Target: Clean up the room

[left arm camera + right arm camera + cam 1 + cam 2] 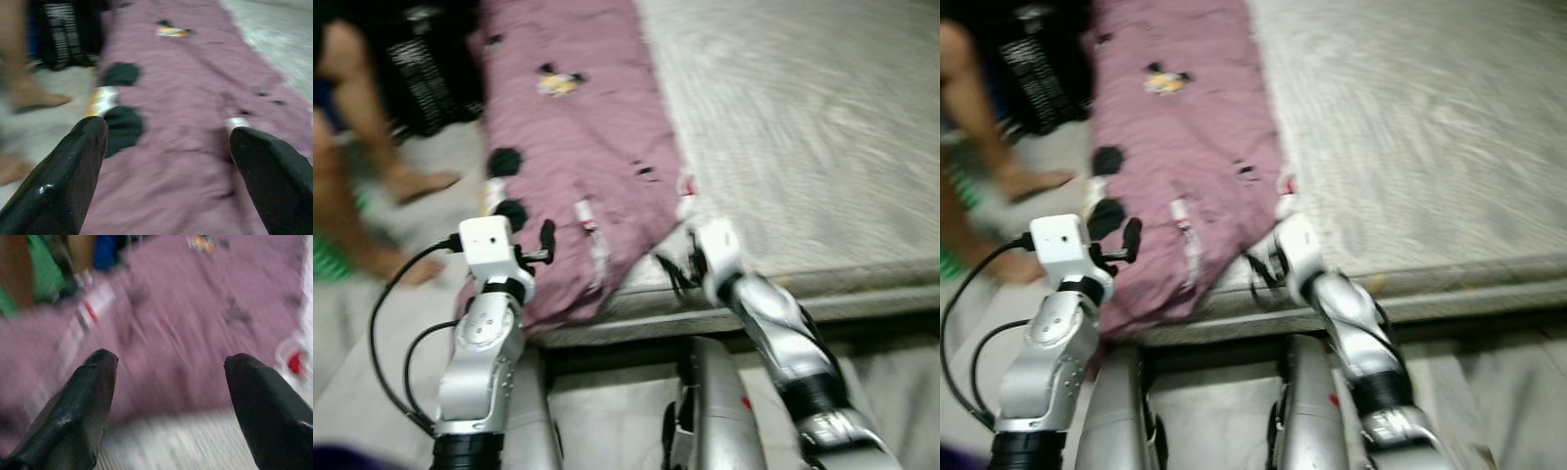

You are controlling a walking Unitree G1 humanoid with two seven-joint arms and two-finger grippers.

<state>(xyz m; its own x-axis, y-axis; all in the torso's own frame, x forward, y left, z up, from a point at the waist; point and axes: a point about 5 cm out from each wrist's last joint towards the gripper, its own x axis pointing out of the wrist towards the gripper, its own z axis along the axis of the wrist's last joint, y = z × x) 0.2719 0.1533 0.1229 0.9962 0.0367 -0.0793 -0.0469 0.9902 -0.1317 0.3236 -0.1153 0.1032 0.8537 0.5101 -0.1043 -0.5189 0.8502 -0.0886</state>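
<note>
Left gripper (166,161): fingers spread wide, holding nothing; raised just above the near left part of the purple blanket.
Right gripper (168,396): fingers also wide apart, empty; at the bed's near edge, aimed at the blanket's near right corner.
Purple blanket (578,147): printed with black and white cartoon patches; lies lengthwise along the left side of the bed, its near end drooping over the edge, directly ahead of both grippers.
Bed (803,127): pale woven mat surface, bare to the right of the blanket.
Person (362,137): bare legs and feet on the floor, left of the bed; blurred.
</note>
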